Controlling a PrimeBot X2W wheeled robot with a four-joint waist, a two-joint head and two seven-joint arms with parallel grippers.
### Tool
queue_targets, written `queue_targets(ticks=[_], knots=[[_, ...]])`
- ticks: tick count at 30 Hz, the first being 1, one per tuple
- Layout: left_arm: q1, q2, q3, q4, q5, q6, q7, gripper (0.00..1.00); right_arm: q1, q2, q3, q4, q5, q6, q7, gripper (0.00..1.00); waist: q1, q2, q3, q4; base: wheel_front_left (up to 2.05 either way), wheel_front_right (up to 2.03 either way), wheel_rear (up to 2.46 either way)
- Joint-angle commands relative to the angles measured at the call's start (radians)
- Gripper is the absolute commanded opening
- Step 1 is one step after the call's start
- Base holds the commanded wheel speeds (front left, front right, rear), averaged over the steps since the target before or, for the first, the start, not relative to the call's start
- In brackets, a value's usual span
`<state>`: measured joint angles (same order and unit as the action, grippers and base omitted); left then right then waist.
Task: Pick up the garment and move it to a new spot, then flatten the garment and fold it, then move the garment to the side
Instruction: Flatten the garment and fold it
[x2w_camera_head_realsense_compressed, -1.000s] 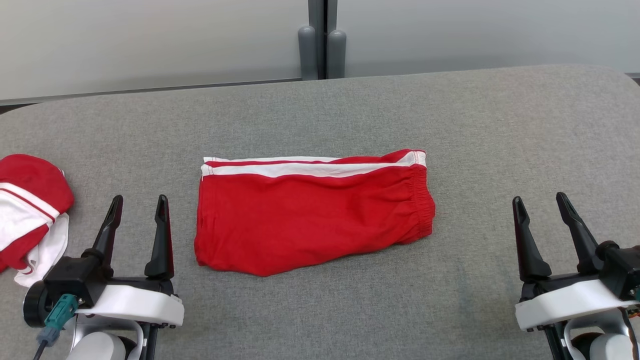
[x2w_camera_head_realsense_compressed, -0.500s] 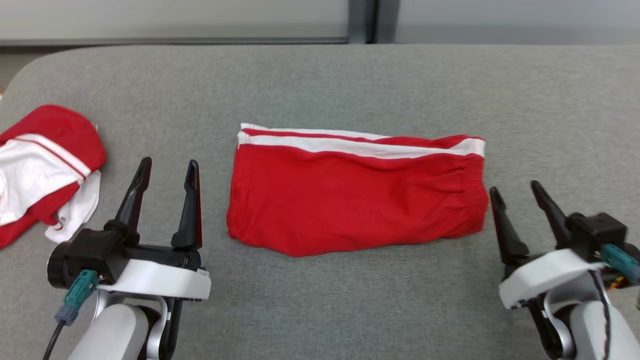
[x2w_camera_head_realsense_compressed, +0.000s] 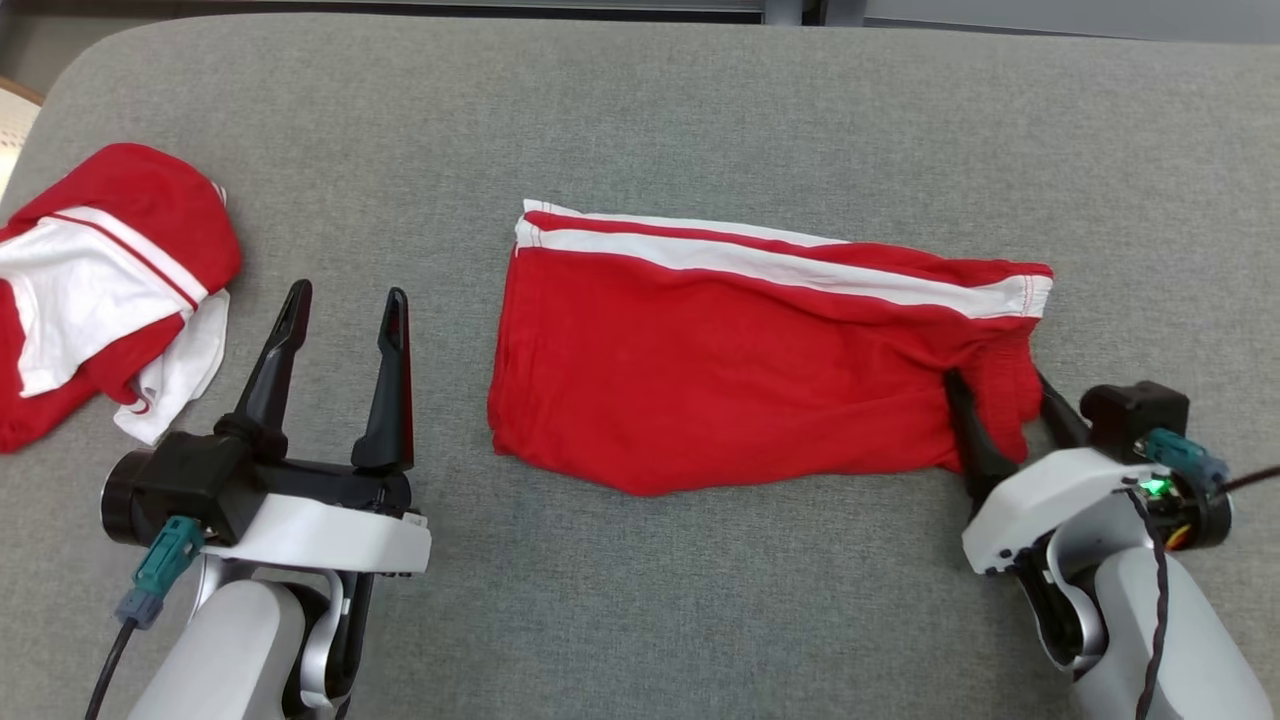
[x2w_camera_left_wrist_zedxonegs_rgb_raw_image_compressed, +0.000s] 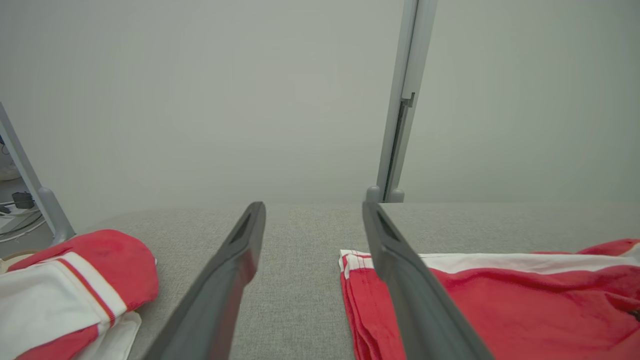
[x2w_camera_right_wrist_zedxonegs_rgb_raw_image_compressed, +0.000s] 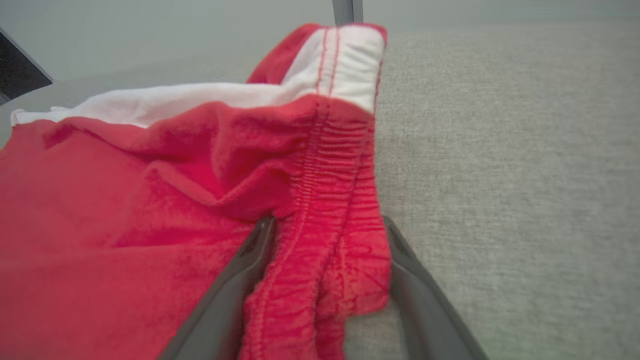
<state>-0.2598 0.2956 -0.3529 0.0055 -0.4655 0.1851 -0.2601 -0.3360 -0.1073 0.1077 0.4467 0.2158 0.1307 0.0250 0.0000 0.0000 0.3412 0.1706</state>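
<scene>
One wide grey cloth-covered surface (x2w_camera_head_realsense_compressed: 640, 120) carries everything. Folded red shorts with a white side stripe (x2w_camera_head_realsense_compressed: 740, 370) lie at its centre; they look soft, light and limp, and would likely unfold if lifted by one corner. Crumpled red-and-white clothing (x2w_camera_head_realsense_compressed: 100, 270) sits at the left. Left tool (x2w_camera_head_realsense_compressed: 348, 295) hovers beside the shorts, fingers apart, holding nothing. Right tool (x2w_camera_right_wrist_zedxonegs_rgb_raw_image_compressed: 327, 225) straddles the gathered elastic waistband (x2w_camera_right_wrist_zedxonegs_rgb_raw_image_compressed: 340, 165), fingers apart, not yet clamped. That waistband is probably the surest place to grip.

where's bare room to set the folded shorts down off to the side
Free: the far strip of grey surface beyond the folded shorts, and the near strip between left gripper and right gripper. Crowded: the left edge, by the crumpled garment.
</scene>
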Motion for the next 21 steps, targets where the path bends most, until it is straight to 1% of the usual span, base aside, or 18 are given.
queue_targets(ticks=[1, 2, 3, 4, 8, 12, 13, 15, 18, 21], knots=[[-0.021, -0.002, 0.007, 0.0, 0.008, -0.006, -0.005, 1.0, 0.001, 0.011, 0.024, 0.031, 0.023, 0.0, 0.037, 0.71, 0.0, 0.0, 0.002, -0.003, 0.0, 0.0, 0.0], [-0.021, -0.003, 0.008, 0.001, 0.009, -0.008, -0.005, 1.0, -0.004, 0.009, 0.035, 0.031, 0.028, 0.0, 0.043, 0.37, 0.0, 0.0, 0.004, -0.005, 0.0, 0.0, 0.0], [-0.02, -0.002, 0.01, 0.003, 0.011, -0.008, -0.005, 1.0, -0.011, 0.012, 0.046, 0.031, 0.047, 0.0, 0.052, 0.14, 0.0, 0.0, 0.004, -0.007, 0.0, 0.0, 0.0], [-0.02, -0.002, 0.011, 0.005, 0.013, -0.01, -0.006, 1.0, -0.013, 0.008, 0.059, 0.035, 0.059, 0.0, 0.07, 0.0, 0.0, 0.0, 0.004, -0.009, 0.0, 0.0, 0.0], [-0.017, -0.003, 0.019, 0.008, 0.021, -0.012, -0.005, 1.0, -0.026, -0.019, 0.085, 0.006, 0.077, 0.0, 0.101, 0.0, 0.0, 0.0, 0.001, -0.026, 0.0, 0.0, 0.0], [-0.004, 0.003, 0.029, 0.009, 0.025, -0.009, -0.005, 1.0, -0.008, -0.051, 0.091, -0.06, 0.081, -0.001, 0.121, 0.0, 0.0, 0.0, -0.009, -0.055, 0.0, 0.0, 0.0], [0.003, 0.006, 0.033, 0.007, 0.025, -0.007, -0.006, 1.0, 0.016, -0.072, 0.084, -0.101, 0.076, -0.001, 0.131, 0.0, 0.0, 0.0, -0.016, -0.07, 0.0, 0.0, 0.0], [0.008, 0.012, 0.039, 0.006, 0.026, -0.005, -0.006, 1.0, 0.046, -0.094, 0.069, -0.144, 0.074, -0.001, 0.14, 0.0, 0.0, 0.0, -0.023, -0.084, 0.0, 0.0, 0.0], [0.017, 0.017, 0.042, 0.002, 0.027, -0.003, -0.006, 1.0, 0.105, -0.133, 0.02, -0.204, 0.074, -0.001, 0.152, 0.0, 0.0, 0.0, -0.034, -0.101, 0.0, 0.0, 0.0], [0.025, 0.019, 0.044, 0.002, 0.024, 0.001, -0.006, 1.0, 0.152, -0.157, -0.028, -0.256, 0.077, -0.001, 0.173, 0.0, 0.0, 0.0, -0.041, -0.112, 0.0, 0.0, 0.0]])
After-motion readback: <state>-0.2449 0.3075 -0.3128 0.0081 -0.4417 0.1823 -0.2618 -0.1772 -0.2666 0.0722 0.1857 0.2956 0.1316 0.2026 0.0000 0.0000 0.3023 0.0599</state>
